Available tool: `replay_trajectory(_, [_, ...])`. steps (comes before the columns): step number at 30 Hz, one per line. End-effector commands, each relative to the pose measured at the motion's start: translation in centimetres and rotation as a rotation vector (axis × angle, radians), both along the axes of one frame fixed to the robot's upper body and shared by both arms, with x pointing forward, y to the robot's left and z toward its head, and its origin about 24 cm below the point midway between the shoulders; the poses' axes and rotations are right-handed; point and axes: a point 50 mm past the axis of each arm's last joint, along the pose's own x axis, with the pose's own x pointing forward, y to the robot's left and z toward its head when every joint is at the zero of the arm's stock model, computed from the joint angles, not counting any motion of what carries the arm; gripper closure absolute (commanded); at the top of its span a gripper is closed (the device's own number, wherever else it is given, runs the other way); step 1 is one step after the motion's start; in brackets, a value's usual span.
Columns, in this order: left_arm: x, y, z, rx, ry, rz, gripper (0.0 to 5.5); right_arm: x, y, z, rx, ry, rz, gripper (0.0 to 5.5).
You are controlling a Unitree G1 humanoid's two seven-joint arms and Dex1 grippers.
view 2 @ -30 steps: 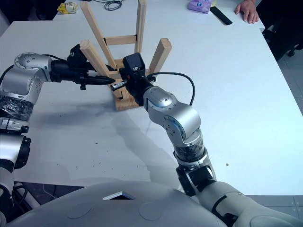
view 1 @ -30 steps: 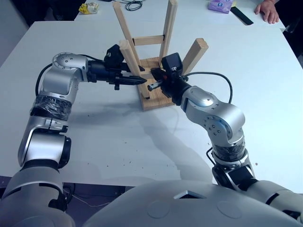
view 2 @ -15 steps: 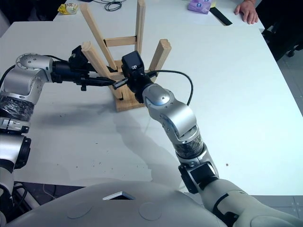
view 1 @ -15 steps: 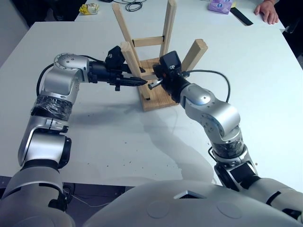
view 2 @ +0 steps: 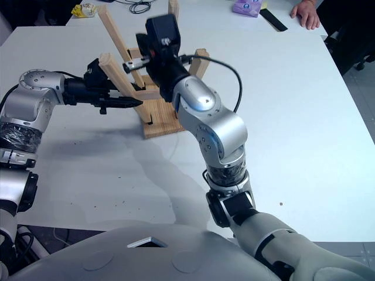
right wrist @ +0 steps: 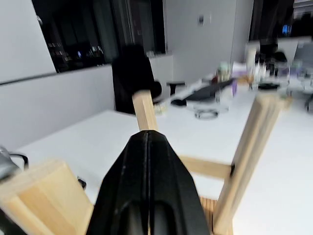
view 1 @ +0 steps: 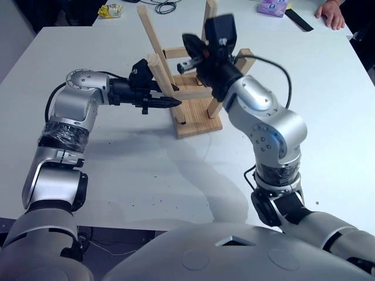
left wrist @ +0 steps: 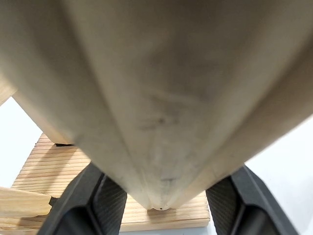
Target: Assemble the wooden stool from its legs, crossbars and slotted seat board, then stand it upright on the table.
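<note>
The wooden stool stands upside down on the white table, its slotted seat board [view 1: 199, 124] flat and its legs pointing up. A crossbar [view 1: 194, 93] joins the near legs. My left gripper [view 1: 170, 100] is shut on the near-left leg [view 1: 157, 65], about halfway up; in the left wrist view this leg [left wrist: 156, 98] sits between the dark fingers [left wrist: 95, 200]. My right gripper [view 1: 188, 51] hangs raised among the leg tops, above the crossbar, its fingers [right wrist: 149, 147] pressed together with nothing in them. The near-right leg [view 1: 244, 58] leans outward behind that arm.
At the far edge lie a purple pack [view 1: 273, 7], a black strip [view 1: 299, 20], a yellow object [view 1: 110, 9] and a cable [view 1: 167, 6]. A person's hand [view 1: 331, 14] rests at the far right corner. Bare table [view 1: 146, 170] spreads in front of the stool.
My right gripper has lifted from beside the near crossbar up to the height of the leg tops. The left arm and the stool have stayed in place.
</note>
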Motion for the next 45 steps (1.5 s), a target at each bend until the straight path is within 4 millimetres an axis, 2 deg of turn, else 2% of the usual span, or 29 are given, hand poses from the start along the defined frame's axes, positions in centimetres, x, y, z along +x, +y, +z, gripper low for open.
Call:
replay_trajectory(1, [-4.0,1.3,-9.1,0.191,0.391,0.044,3.43,-1.1,-0.3,-6.5,-0.275,0.171,0.077,5.50])
replay_trajectory(3, [-4.0,1.3,-9.2,0.190,0.392,0.049,3.43,-1.4,-0.2,-6.4,-0.278,0.164,0.094,5.50])
replay_trajectory(6, [-4.2,1.3,-9.6,0.185,0.394,0.061,3.43,-1.2,-0.1,-3.9,-0.166,0.080,0.100,5.50])
replay_trajectory(9, [-4.6,1.2,-10.1,0.180,0.397,0.068,3.43,-1.2,-0.3,0.2,0.011,-0.041,0.126,5.50])
replay_trajectory(11, [-4.4,1.0,-10.3,0.164,0.378,0.101,3.43,-1.6,-1.0,3.6,0.189,-0.131,0.169,5.50])
replay_trajectory(13, [-3.4,0.8,-9.8,0.112,0.318,0.181,3.43,-1.5,-2.4,6.3,0.347,-0.210,0.178,5.50])
replay_trajectory(16, [-2.9,0.9,-8.2,0.013,0.243,0.232,3.43,-0.3,-4.8,8.6,0.487,-0.244,0.146,5.50])
replay_trajectory(19, [-3.7,1.0,-7.3,-0.039,0.223,0.234,3.43,0.9,-6.8,9.9,0.500,-0.265,0.103,5.50])
replay_trajectory(23, [-5.1,1.5,-7.5,-0.024,0.213,0.259,3.43,1.8,-9.6,13.1,0.494,-0.377,0.053,5.50])
replay_trajectory(26, [-6.0,2.1,-7.5,0.006,0.226,0.237,3.43,2.5,-12.2,14.2,0.413,-0.449,-0.026,5.50])
replay_trajectory(27, [-6.2,2.2,-7.4,0.015,0.231,0.226,3.07,2.9,-13.1,14.3,0.387,-0.457,-0.061,5.50])
replay_trajectory(29, [-6.6,2.6,-7.1,0.028,0.247,0.196,2.89,4.0,-14.9,14.0,0.352,-0.448,-0.116,5.50])
replay_trajectory(32, [-6.6,2.8,-6.6,0.048,0.255,0.151,2.38,5.4,-16.5,12.3,0.266,-0.390,-0.150,5.50])
replay_trajectory(37, [-6.0,3.5,-5.7,0.047,0.210,0.169,1.78,6.5,-16.5,4.0,-0.160,-0.201,-0.096,5.50])
replay_trajectory(39, [-5.8,4.1,-5.5,0.042,0.173,0.253,1.78,6.3,-17.6,0.4,-0.293,-0.124,-0.131,5.50])
replay_trajectory(41, [-5.8,4.6,-5.4,0.038,0.130,0.382,1.78,5.9,-18.4,-1.9,-0.361,-0.093,-0.161,5.50])
replay_trajectory(43, [-6.2,5.0,-5.3,0.027,0.088,0.569,1.78,5.6,-19.0,-3.2,-0.339,-0.075,-0.208,5.50])
replay_trajectory(45, [-7.3,4.8,-4.8,-0.011,0.074,0.732,1.78,5.2,-19.2,-3.6,-0.298,-0.078,-0.230,5.50])
